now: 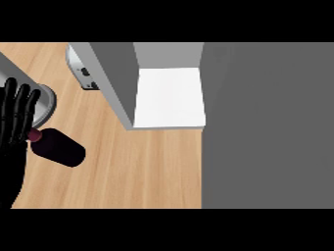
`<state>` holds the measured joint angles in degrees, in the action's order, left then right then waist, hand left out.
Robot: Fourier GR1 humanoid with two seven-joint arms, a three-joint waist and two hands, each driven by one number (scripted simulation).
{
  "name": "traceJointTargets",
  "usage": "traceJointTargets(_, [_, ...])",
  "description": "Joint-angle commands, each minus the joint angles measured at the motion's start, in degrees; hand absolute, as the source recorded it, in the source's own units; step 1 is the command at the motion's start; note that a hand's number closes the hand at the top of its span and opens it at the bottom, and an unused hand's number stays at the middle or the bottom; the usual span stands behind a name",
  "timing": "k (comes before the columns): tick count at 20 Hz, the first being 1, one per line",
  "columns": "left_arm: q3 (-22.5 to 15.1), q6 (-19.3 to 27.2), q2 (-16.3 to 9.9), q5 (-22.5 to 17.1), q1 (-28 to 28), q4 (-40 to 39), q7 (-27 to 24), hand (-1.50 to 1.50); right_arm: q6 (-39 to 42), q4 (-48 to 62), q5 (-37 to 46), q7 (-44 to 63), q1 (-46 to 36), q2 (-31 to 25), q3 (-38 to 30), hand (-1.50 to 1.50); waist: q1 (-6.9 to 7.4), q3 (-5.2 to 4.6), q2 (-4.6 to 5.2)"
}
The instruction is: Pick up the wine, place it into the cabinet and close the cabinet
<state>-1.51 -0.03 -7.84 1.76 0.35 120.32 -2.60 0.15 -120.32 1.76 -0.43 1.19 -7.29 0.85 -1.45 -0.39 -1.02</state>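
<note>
Left hand (pixel 4 142), fingers straight, rests at counter's (pixel 140 166) left edge beside upright wine (pixel 57 146).

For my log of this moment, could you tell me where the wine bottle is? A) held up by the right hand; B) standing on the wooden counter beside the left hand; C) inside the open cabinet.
B: the wine bottle stands on the wooden counter next to the open left hand.

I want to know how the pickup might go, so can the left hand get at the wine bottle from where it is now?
Probably yes. The left hand is open, fingers straight, right beside the wine bottle, which stands upright on the counter. The fingers seem to reach its reddish cap, and nothing stands between them.
</note>
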Motion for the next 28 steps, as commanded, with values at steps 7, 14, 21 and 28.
traceJointTargets(7, [10.99,-20.03,-7.3,-30.93,6.54,-9.5,-0.16,-1.5,5.23,-7.59,-5.47,4.99,5.78,0.9,6.93,-1.5,2.14,0.17,0.88])
traceJointTargets(14, [20.27,-21.89,-15.92,-48.95,4.3,-8.13,11.24,-1.5,3.68,-22.58,-6.0,18.65,7.97,-0.26,10.47,-1.5,1.47,0.36,0.84])
traceJointTargets(21, [23.0,-18.34,-15.58,-53.3,5.91,-1.41,16.88,-1.5,2.99,-24.71,-13.29,31.69,-3.32,-3.82,2.3,-1.5,1.64,0.38,0.95])
traceJointTargets(28, [26.81,-14.12,-19.46,-59.08,5.71,2.1,24.05,-1.5,-1.83,-29.15,-12.82,42.93,-10.88,-3.49,2.85,-1.5,1.55,0.38,0.87])
